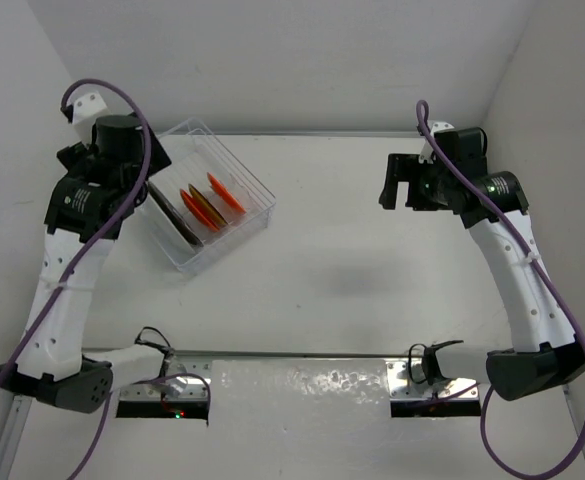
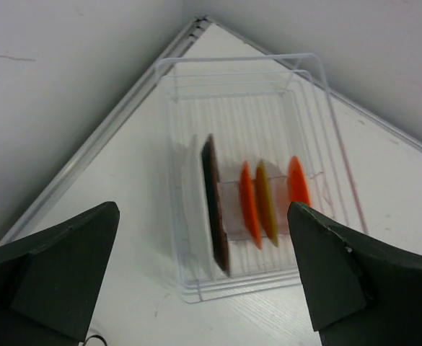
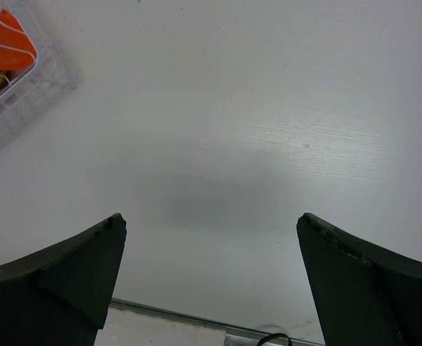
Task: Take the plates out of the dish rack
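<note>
The left claw (image 2: pixel 202 216) hangs with its two fingers spread wide and nothing between them, above the near end of the dish rack (image 2: pixel 232 58), which lies ahead of and below it by the table's (image 1: pixel 372 270) back left corner. Five plates stand on edge in the clear tub's ribbed slots, side by side and apart from one another. From the claw's left finger towards its right they run: a white plate, a dark plate (image 2: pixel 214 209), an orange plate (image 2: pixel 249 205), a yellow plate (image 2: pixel 265 202) and a red-orange plate (image 2: pixel 297 182). No finger touches rack or plate. The right claw (image 3: pixel 211 220) is likewise spread and empty, held over bare table well apart from the rack, whose corner shows only far off to that claw's forward left.
</note>
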